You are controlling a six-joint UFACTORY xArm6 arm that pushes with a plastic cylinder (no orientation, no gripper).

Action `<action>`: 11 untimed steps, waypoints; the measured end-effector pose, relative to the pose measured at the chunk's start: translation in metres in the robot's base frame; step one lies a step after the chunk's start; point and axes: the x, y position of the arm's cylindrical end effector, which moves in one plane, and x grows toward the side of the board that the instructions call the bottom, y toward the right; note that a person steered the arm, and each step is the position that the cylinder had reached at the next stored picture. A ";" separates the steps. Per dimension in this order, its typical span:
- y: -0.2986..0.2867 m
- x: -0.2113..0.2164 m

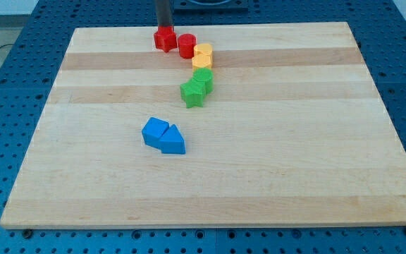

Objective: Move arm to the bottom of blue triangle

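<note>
A: Camera view: where's my tip (164,28)?
B: Far above the blue triangle (173,140), touching the red star block (165,40). It's a bare rod, grasping nothing.
A: Step?
B: The approach, I'd judge. Next, travel down past the blue cube (154,131), stopping just below the triangle.

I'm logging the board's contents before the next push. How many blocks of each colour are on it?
Red: 2, a star-like block and a cylinder
Yellow: 2
Green: 2
Blue: 2, a cube-like block and the blue triangle
Total: 8

My tip is at the red star-like block, far from the blue pair.
</note>
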 end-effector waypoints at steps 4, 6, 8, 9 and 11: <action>-0.187 0.092; -0.157 0.230; -0.034 0.327; 0.031 0.354; 0.092 0.332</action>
